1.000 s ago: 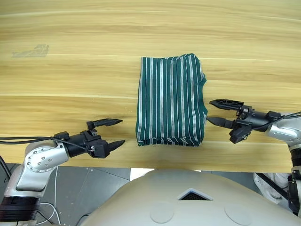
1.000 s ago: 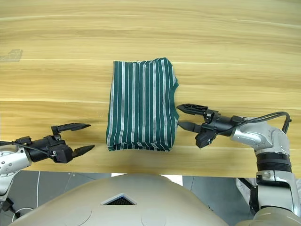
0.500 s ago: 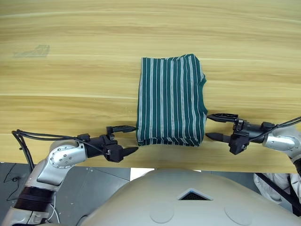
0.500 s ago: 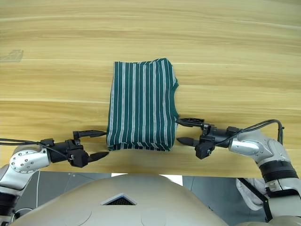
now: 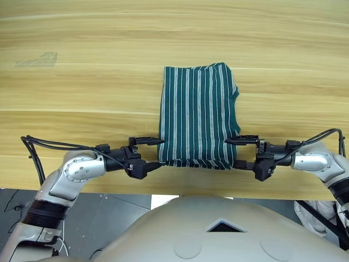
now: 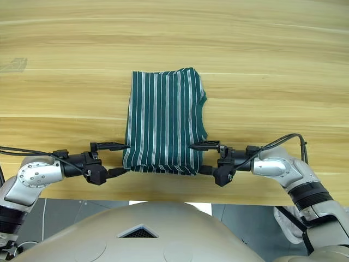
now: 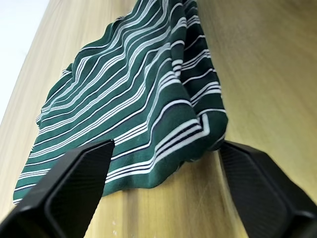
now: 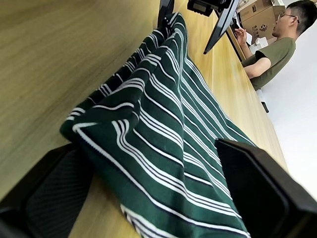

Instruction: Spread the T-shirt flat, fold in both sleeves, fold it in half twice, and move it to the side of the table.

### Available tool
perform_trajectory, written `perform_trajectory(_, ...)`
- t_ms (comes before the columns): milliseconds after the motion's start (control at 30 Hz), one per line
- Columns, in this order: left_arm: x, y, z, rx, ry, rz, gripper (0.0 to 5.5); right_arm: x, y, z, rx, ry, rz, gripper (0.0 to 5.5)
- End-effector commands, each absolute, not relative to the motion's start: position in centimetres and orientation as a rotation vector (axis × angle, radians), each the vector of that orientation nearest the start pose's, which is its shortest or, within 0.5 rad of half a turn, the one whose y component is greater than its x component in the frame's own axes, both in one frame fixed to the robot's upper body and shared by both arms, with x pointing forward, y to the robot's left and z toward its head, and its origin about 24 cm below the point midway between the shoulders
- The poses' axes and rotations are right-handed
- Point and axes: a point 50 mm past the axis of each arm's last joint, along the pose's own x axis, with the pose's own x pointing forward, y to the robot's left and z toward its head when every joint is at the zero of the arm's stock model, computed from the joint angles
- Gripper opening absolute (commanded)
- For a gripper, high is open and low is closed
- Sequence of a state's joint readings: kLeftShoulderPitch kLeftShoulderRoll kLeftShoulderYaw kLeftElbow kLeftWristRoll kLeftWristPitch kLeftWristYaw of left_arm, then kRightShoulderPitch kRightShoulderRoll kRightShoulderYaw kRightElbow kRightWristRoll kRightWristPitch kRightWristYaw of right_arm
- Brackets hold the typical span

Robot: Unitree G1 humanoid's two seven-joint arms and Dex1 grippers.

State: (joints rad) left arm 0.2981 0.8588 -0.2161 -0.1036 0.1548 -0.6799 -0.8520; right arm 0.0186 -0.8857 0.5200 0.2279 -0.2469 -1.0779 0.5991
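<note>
Pale wooden table (image 5: 82,82) runs wide under both arms, and the green striped T-shirt (image 5: 199,114) lies about the middle of it, close to the near edge; it is already a narrow upright rectangle with the sleeves tucked in, and it has not shifted in the last second.

What has changed is the arms. A second ago the left gripper (image 5: 158,153) hung well apart from the cloth off to the left, and the right gripper (image 5: 233,152) sat beside the right edge, farther up; both have since slid inward and towards the near hem, and now each one stands at a near corner of the shirt.

Both pairs of fingers are spread wide and have nothing clamped yet. From the left wrist, the fingers (image 7: 74,183) stand either side of the layered corner of the shirt (image 7: 138,99); from the right wrist, the fingers (image 8: 257,183) bracket the other corner of the shirt (image 8: 168,114) the same way, the cloth looking slightly puffed at the hem.

To my eye the approach is done and the pinch is next; closing on both corners together would set up a fold in half away from the near edge. With several layers stacked there, a shallow bite might catch only the top ones; moving it aside remains.
</note>
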Motion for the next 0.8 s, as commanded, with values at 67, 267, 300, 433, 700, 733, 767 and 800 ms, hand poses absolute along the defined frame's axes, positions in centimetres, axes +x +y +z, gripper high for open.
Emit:
perform_trajectory(67,13.9,20.3,3.3,0.958,0.075,-1.455,3.94,13.9,-19.1,0.1,-0.962,-0.118,1.679,3.93)
perform_trajectory(267,13.3,19.9,3.4,0.919,0.08,-1.492,3.56,14.0,-18.9,0.0,-0.955,-0.113,1.687,2.53)
perform_trajectory(300,13.2,19.8,3.4,0.907,0.081,-1.494,3.44,14.1,-18.8,0.0,-0.955,-0.114,1.687,2.4)
perform_trajectory(433,13.3,19.4,3.9,0.835,0.078,-1.475,2.74,14.2,-18.8,0.0,-0.955,-0.115,1.683,1.56)
perform_trajectory(700,13.6,19.5,5.5,0.58,0.164,-1.414,1.34,14.7,-18.7,0.1,-0.85,-0.045,1.628,0.0)
perform_trajectory(733,13.7,19.6,5.6,0.559,0.174,-1.409,1.2,14.8,-18.7,0.2,-0.834,-0.033,1.625,0.0)
perform_trajectory(767,13.7,19.7,5.7,0.545,0.183,-1.404,1.0,14.8,-18.8,0.2,-0.817,-0.017,1.622,0.0)
perform_trajectory(800,13.8,19.7,5.8,0.538,0.19,-1.401,0.85,14.9,-18.7,0.2,-0.8,-0.005,1.617,0.0)
